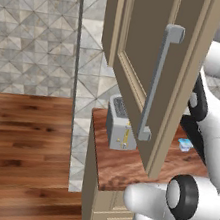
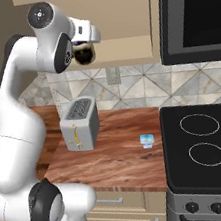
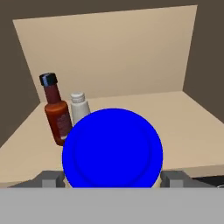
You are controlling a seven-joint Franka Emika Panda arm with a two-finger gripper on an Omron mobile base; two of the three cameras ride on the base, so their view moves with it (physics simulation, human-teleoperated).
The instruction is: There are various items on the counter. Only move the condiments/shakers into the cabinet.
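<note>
In the hand view, the dark red sauce bottle [image 3: 56, 114] with a black cap and the pale grey shaker [image 3: 79, 107] stand side by side on the cabinet shelf [image 3: 183, 131], at its left. My gripper [image 3: 112, 178] is shut on the dark jar, whose blue lid [image 3: 112, 148] sits wide between the fingertips [image 3: 50, 178], in front of the shelf edge. From the right base, the gripper [image 2: 85, 50] holds the dark jar [image 2: 84, 55] up at the cabinet [image 2: 119, 25]. The cabinet door [image 1: 155, 64] hangs open over the counter [image 1: 123, 165].
A silver toaster [image 2: 80, 123] stands on the counter's left part. A small blue-and-white item [image 2: 147, 140] lies near the stove [image 2: 204, 143]. A dark microwave [image 2: 193, 13] hangs right of the cabinet. The open door's grey handle [image 1: 157, 84] juts away from the arm.
</note>
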